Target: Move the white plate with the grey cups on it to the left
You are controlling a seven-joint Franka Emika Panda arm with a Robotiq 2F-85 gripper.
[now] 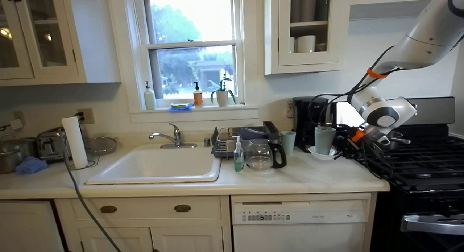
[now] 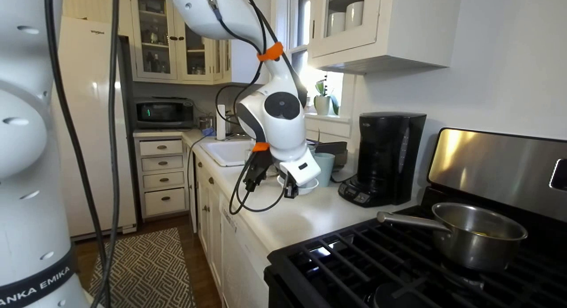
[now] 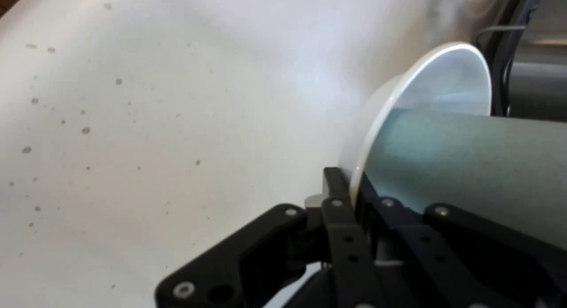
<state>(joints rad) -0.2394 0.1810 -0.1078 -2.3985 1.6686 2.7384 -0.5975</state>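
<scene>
In the wrist view, the black gripper (image 3: 349,181) has its jaws pinched together on the rim of the white plate (image 3: 452,86), the edge passing between them; a grey-green cup (image 3: 465,161) is in the plate, just beside the inner jaw; spotted pale counter (image 3: 177,122) spreads to the left; in an exterior view, the plate is at the right-hand end of the counter, near a black coffee maker (image 1: 304,116) and the stove (image 1: 427,165), bearing what looks like a stack of cups (image 1: 323,143); farther left, a lone cup (image 1: 288,142) stands near a glass coffee pot (image 1: 258,156); in an exterior view, the robot arm (image 2: 285,122) covers much of the gripper and plate, whose white edge shows past the wrist; a steel saucepan (image 2: 476,243) rests on the stove.
</scene>
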